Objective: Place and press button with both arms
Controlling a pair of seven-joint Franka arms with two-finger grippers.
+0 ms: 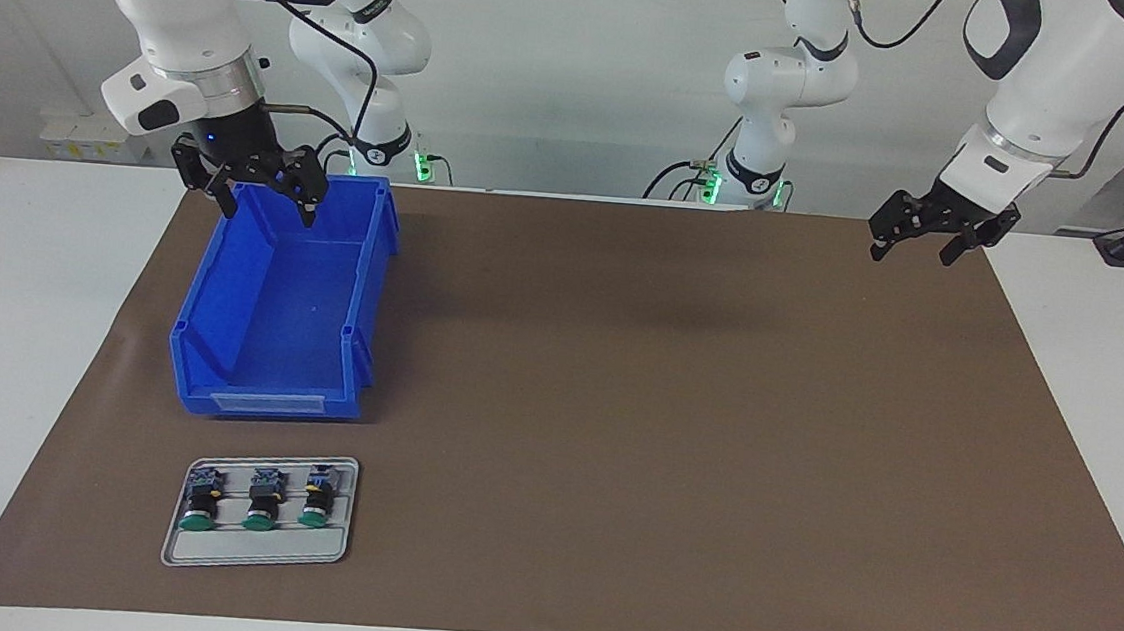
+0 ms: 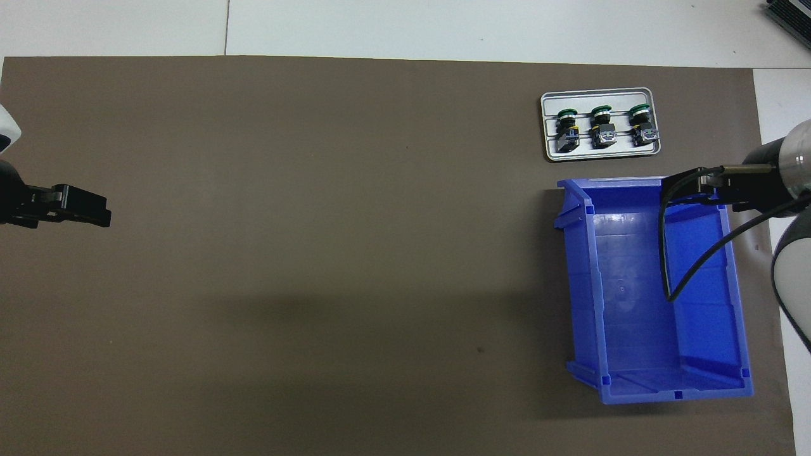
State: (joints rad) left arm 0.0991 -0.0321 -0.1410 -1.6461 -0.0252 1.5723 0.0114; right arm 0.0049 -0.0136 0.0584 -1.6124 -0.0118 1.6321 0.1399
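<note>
1. Buttons are found on a small grey metal tray [image 1: 254, 554], which lies just beside the open front end of the blue plastic storage bin [image 1: 281, 318], farther from the robots than the bin. Three green-capped push-button switches with black bodies and blue-and-yellow bases lie there side by side, caps pointing away from the bin: the one toward the right arm's end [image 1: 200, 500], the middle one [image 1: 261, 499] and the third [image 1: 317, 498].
2. The right gripper [image 1: 264, 194] is held over the bin's end nearest the tray, its black fingers spread wide and holding nothing.
3. The left gripper [image 1: 922, 246] is held over the brown mat [image 1: 665, 414], well apart from the bin toward the left arm's end; its fingers also stand wide and nothing is held. This arm waits.
4. No button has yet been picked, so the step in hand is judged to be the reach for one.
5. The right gripper is best carried over the bin to the tray and lowered squarely onto one black body, since the neighbours lie close and may be knocked.
6. The cap should be left uncovered, so that it can be pressed by the left gripper.
7. The bin is seen to be empty inside.
8. No brand, label or writing can be read on any item.
</note>
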